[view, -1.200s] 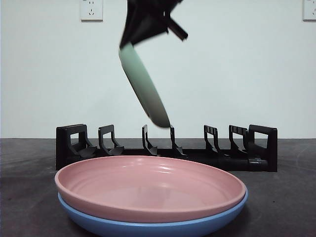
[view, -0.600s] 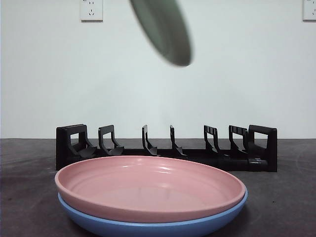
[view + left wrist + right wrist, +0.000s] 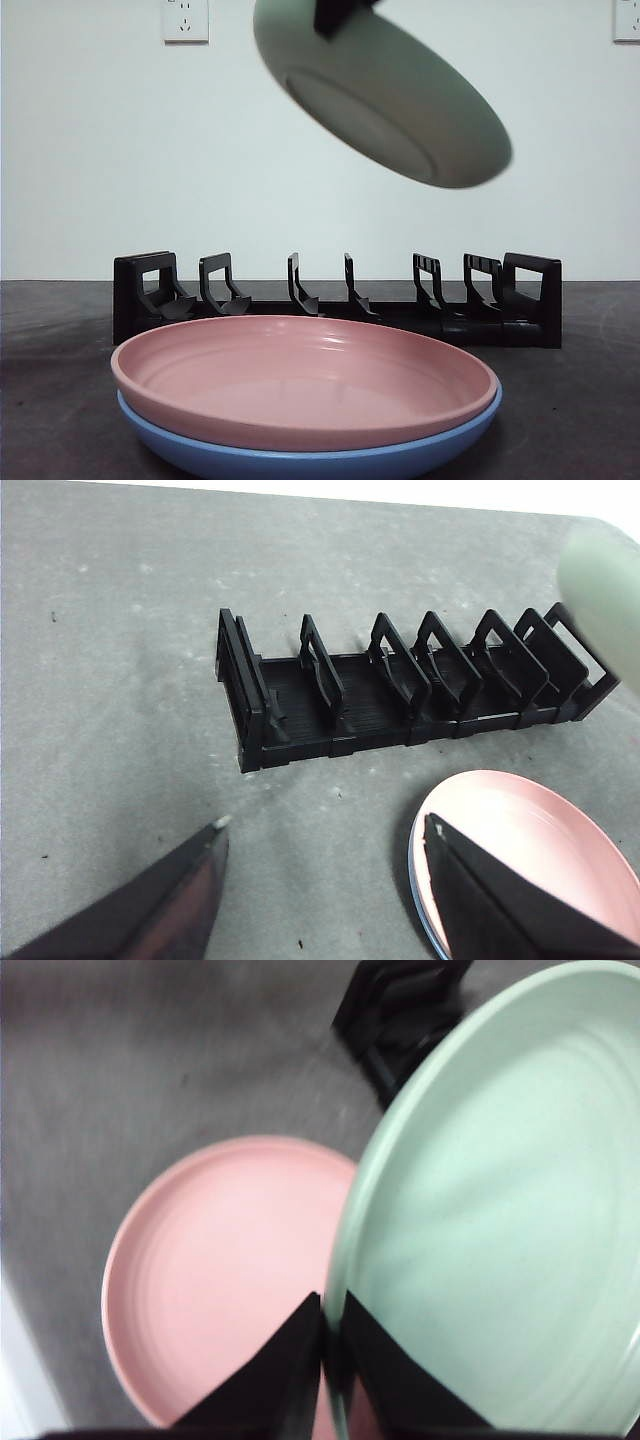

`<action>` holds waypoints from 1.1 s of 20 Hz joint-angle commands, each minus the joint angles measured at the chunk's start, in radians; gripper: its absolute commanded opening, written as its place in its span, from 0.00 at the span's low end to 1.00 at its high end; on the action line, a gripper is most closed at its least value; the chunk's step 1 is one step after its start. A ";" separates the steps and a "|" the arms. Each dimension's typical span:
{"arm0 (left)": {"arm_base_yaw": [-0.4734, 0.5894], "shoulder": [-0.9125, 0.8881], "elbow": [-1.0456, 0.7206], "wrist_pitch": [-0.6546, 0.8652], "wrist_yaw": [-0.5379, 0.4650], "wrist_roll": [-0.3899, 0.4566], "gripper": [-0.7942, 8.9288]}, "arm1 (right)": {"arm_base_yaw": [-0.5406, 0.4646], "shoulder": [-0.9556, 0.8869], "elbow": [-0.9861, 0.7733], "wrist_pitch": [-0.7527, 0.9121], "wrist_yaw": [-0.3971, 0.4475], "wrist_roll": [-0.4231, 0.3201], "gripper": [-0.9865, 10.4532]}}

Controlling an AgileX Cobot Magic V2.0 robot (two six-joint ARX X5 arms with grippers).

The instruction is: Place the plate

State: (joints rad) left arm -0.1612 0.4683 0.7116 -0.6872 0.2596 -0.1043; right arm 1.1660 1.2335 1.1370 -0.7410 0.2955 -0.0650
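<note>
Green plate [image 3: 385,100] hangs high over the black rack [image 3: 340,300], loads of clearance, tilted down to the right, underside facing near. Right gripper [image 3: 325,1335] fingers are clamped on its rim; left gripper [image 3: 320,840] fingers apart over the worktop [image 3: 120,730].

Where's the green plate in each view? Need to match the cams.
Front view: green plate held high in the air, tilted, underside showing, above the black rack.
Left wrist view: only an edge of it, past the rack's far end.
Right wrist view: large, its rim clamped by the right gripper.
Shared landmark: the pink plate.
</note>
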 commanded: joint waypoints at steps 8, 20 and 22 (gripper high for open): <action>0.000 0.002 0.015 0.013 -0.002 -0.010 0.39 | 0.221 0.011 -0.155 -0.030 -0.069 -0.132 0.10; 0.000 0.002 0.015 0.004 -0.002 -0.016 0.39 | 0.218 0.148 -0.155 -0.082 -0.112 -0.363 0.10; 0.000 0.002 0.015 0.004 -0.002 -0.016 0.39 | 0.218 0.180 -0.155 -0.082 -0.112 -0.367 0.10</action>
State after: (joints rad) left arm -0.1612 0.4683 0.7116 -0.6895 0.2596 -0.1196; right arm 1.3716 1.4017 0.9707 -0.8291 0.1787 -0.4160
